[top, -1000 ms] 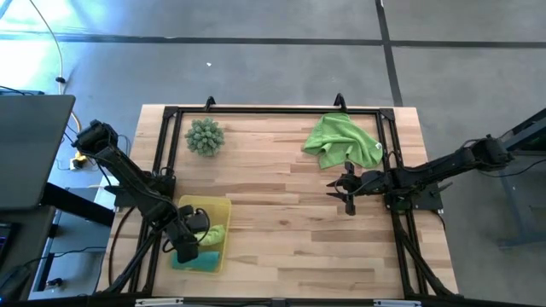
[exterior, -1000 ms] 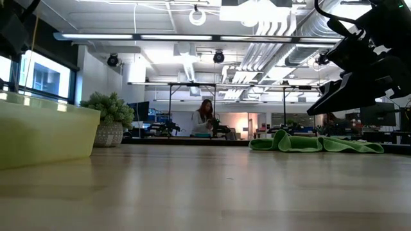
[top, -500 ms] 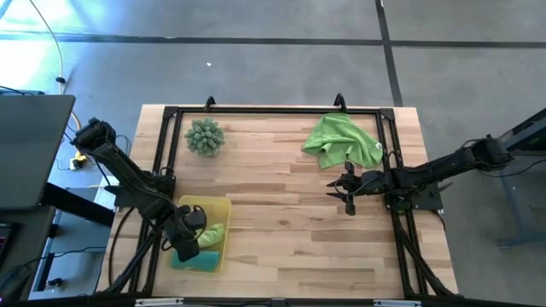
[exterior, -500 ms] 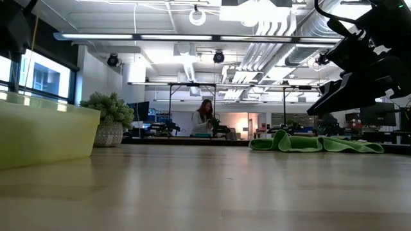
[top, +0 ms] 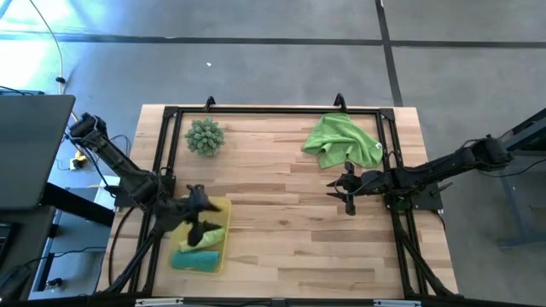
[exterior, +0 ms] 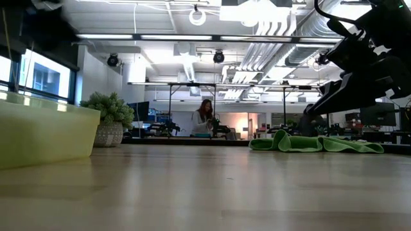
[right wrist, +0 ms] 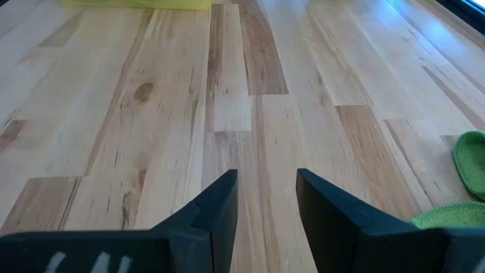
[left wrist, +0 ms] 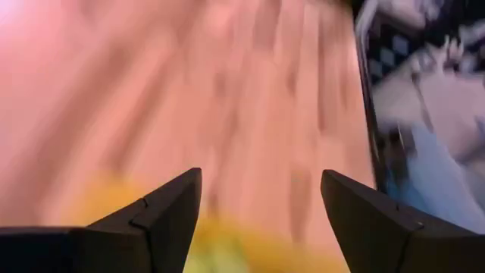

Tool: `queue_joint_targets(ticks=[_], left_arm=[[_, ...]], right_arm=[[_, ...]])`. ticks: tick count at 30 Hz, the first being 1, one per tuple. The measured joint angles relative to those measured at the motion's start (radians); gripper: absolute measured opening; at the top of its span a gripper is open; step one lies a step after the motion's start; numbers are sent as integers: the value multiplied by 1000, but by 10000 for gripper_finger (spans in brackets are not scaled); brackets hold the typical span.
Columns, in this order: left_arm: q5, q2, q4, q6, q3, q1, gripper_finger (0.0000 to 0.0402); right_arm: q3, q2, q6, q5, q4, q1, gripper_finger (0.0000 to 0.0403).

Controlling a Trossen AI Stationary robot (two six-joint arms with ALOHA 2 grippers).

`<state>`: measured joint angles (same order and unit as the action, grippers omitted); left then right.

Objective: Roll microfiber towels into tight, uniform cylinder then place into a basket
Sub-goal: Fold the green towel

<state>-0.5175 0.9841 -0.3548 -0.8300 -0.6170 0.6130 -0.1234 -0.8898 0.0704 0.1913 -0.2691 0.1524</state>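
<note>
1. Your left hand [top: 198,223] hangs over the basket [top: 220,208] at the desk's near left corner; its fingers [left wrist: 163,212] stand wide apart and hold nothing.
2. In the basket you see a lime roll [top: 213,234] lying next to a teal roll [top: 194,260], which sits along the basket's near side. The left hand partly covers them, so you cannot tell how tight they are.
3. Your right hand [top: 348,193] is on the right half of the desk [top: 281,213], above bare wood just in front of the loose towel. Its fingers [right wrist: 216,208] are parted by a narrow gap with nothing between them.
4. The loose lime towel [top: 343,141] lies crumpled and unrolled at the far right corner, flat on the desk, clear of the right hand.
5. A spiky green potted plant sits at the far left corner, well apart from the basket.
6. Past the desk, in the low view, a person [exterior: 205,118] stands in the room at a bench.
</note>
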Motion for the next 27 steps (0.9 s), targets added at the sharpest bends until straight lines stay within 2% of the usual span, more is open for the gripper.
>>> queue_joint_targets(ticks=[3,6,9,17,23,27], left_arm=[[-112,26,150,181,-1,-87,259],[-204,52,313,266,-1,-180,259],[-210,87,440,318,-1,-269,259],[-138,260,709,371,-1,-435,259],[43,407,962,379,-4,-524,259],[134,479,1016,427,-50,-562,259]], right_arm=[[0,0,0,0,2,0,129],[0,0,0,0,3,0,129],[0,0,0,0,4,0,129],[0,0,0,0,4,0,129],[0,0,0,0,4,0,129],[0,0,0,0,4,0,129]])
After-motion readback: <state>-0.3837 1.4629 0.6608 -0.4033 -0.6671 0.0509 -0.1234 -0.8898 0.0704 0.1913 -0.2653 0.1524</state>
